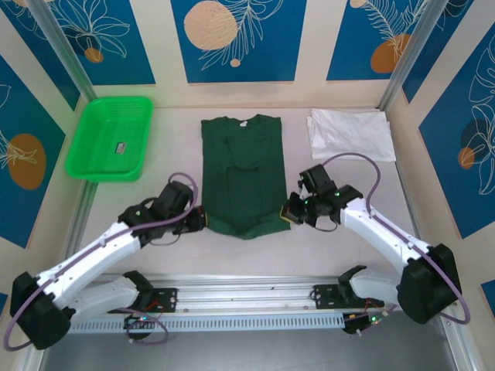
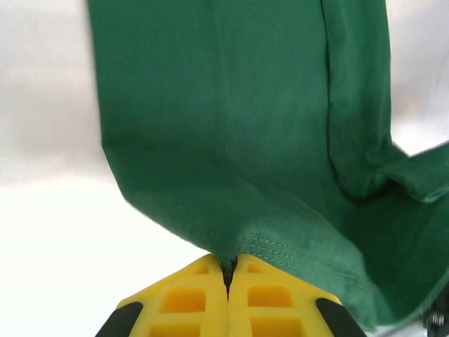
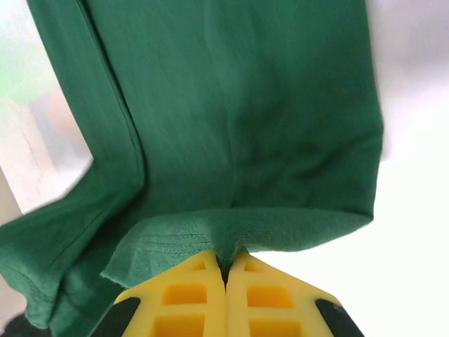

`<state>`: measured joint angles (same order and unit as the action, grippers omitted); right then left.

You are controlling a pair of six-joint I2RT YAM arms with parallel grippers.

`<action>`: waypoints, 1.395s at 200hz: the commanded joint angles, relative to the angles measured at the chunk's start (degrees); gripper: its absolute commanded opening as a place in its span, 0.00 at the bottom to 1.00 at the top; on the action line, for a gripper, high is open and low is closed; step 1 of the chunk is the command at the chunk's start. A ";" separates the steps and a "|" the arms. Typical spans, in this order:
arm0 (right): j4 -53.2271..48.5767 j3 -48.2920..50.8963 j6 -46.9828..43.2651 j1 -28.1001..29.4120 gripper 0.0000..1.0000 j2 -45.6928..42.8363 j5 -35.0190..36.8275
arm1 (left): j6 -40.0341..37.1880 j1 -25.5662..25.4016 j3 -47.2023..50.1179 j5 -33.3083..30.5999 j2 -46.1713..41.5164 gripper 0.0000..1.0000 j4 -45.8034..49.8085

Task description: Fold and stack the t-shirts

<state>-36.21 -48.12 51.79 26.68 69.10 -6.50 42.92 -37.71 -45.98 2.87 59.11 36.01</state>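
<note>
The dark green t-shirt (image 1: 240, 174) is in the middle of the worktop (image 1: 255, 251), its long axis running from the near edge to the far one, collar at the far end and hem toward the arms, lifted off the table. To its far left, well apart, sits a green mesh basket (image 1: 116, 101) with a small dark item (image 1: 121, 147) inside. To its far right lies the white t-shirt (image 1: 352, 133), loosely folded and not touching the green one. The left hand (image 2: 227, 272) is clenched on the hem's left corner, the right hand (image 3: 225, 262) on its right corner, and the cloth puckers at each pinch.
</note>
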 commanded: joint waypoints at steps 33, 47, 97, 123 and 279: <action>-0.25 -14.03 -5.36 -7.29 0.00 14.51 -3.12 | -5.82 10.39 -12.26 1.80 17.50 0.00 -5.08; -0.19 -17.32 -5.55 -8.56 0.00 18.82 -2.92 | -5.97 12.17 -14.82 3.75 22.39 0.00 -6.50; -0.66 -27.25 -6.24 -11.68 0.00 32.63 -4.37 | -8.06 15.75 -25.18 5.14 37.78 0.00 -6.11; -1.05 -30.71 -6.60 -12.75 0.00 37.04 -5.05 | -8.40 17.37 -27.87 4.59 41.54 0.00 -5.78; 9.38 -20.30 0.53 -16.30 0.44 27.76 -8.54 | -5.46 18.83 -28.68 2.07 34.69 0.56 -7.43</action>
<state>-32.49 -76.40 49.98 8.47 106.06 -12.47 36.12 -16.36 -79.53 5.69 102.61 30.37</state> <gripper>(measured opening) 0.459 0.575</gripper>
